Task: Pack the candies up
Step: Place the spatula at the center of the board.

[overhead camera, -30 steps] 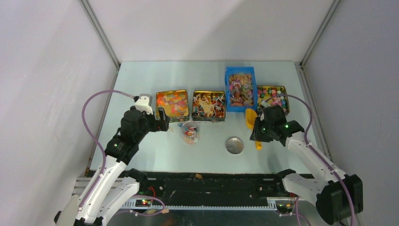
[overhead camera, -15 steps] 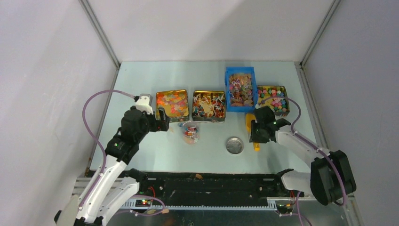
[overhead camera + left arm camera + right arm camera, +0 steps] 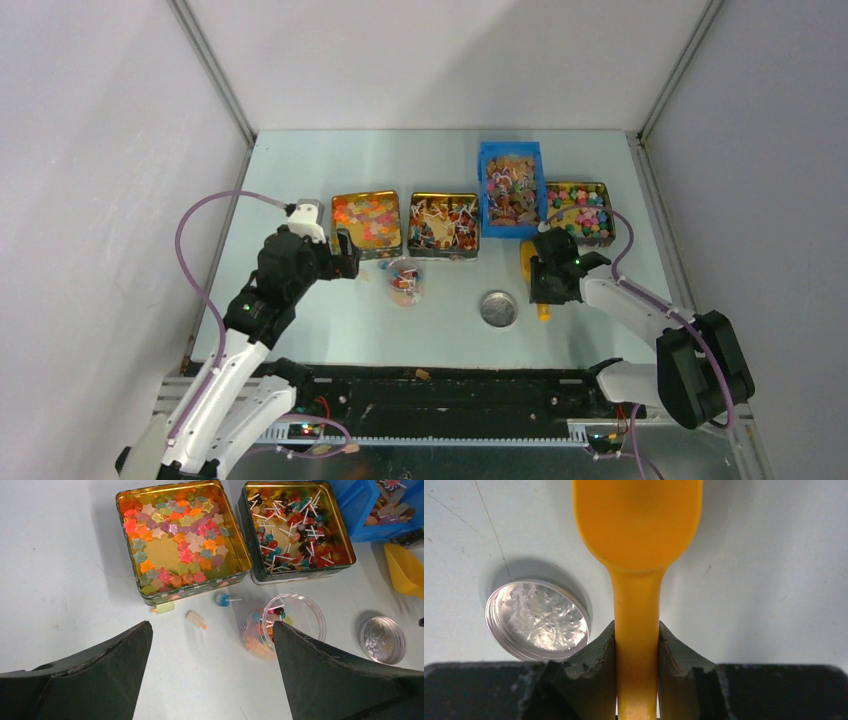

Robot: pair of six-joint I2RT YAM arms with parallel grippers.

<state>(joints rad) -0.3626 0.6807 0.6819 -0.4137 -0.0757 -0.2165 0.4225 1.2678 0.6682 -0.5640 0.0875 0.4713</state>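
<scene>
The candies fill a gold tin of star shapes (image 3: pixel 182 540), a gold tin of lollipops (image 3: pixel 295 527), a blue bin (image 3: pixel 511 188) and a tin at the far right (image 3: pixel 580 212). A clear jar (image 3: pixel 282 630) holds some mixed candies. Three loose pieces (image 3: pixel 196 619) lie on the table beside it. My left gripper (image 3: pixel 212 627) hovers open above the table just left of the jar, holding nothing. My right gripper (image 3: pixel 636 627) is shut on the handle of the orange scoop (image 3: pixel 637 530), whose empty bowl points toward the tins.
A round silver lid (image 3: pixel 538 620) lies flat on the table left of the scoop handle, close to my right gripper. The tins and bin stand in a row across the middle of the pale table (image 3: pixel 330 320). Grey walls close in the sides.
My right arm has come down, lowering the scoop toward the table. The left arm has not moved.
</scene>
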